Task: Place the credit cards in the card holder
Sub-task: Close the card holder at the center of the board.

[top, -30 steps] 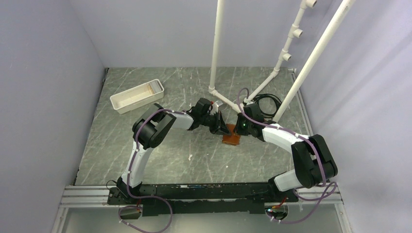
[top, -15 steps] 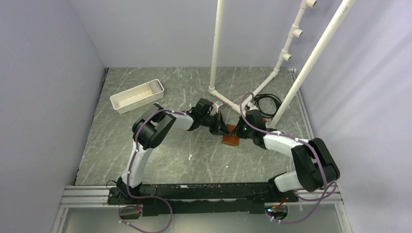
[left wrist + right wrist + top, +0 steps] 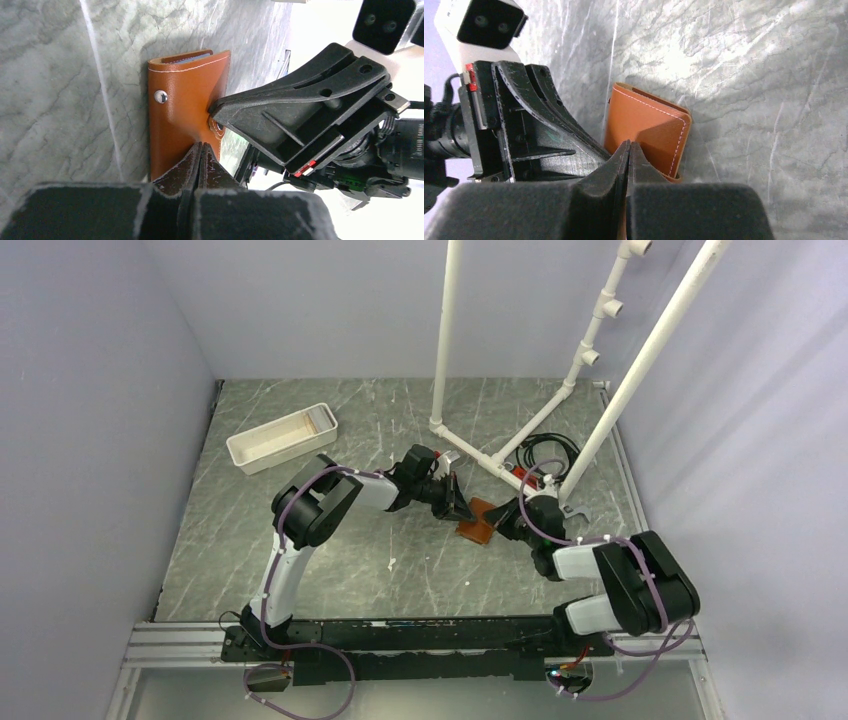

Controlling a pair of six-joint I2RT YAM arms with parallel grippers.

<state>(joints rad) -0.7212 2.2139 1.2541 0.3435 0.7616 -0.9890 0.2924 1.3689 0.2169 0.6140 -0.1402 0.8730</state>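
One small brown leather card holder (image 3: 182,107) sits on the grey marbled table (image 3: 330,540) between the two grippers, which meet over it tip to tip. The left gripper (image 3: 200,146) has its two black fingers pressed flat together with no gap. Their tips rest on the holder's near edge, and I cannot tell whether any leather is pinched in that seam. The right gripper (image 3: 629,144) is likewise clenched, finger against finger. Its tips touch the leather from the opposite side, just beside the left fingertips, and again no grip on the leather can be made out.

In the left wrist view, one silver snap stud (image 3: 160,96) sits on the face of the card holder, beyond the left fingertips and to their left. A second round snap (image 3: 218,126) lies right at the tip of the right fingers. One credit card (image 3: 192,56) shows only as a thin grey-blue sliver at the far open end of the holder, well beyond both pairs of fingertips. One long white plastic tray (image 3: 283,436) stands well apart from both grippers, far to the left of the left fingers in the top view.
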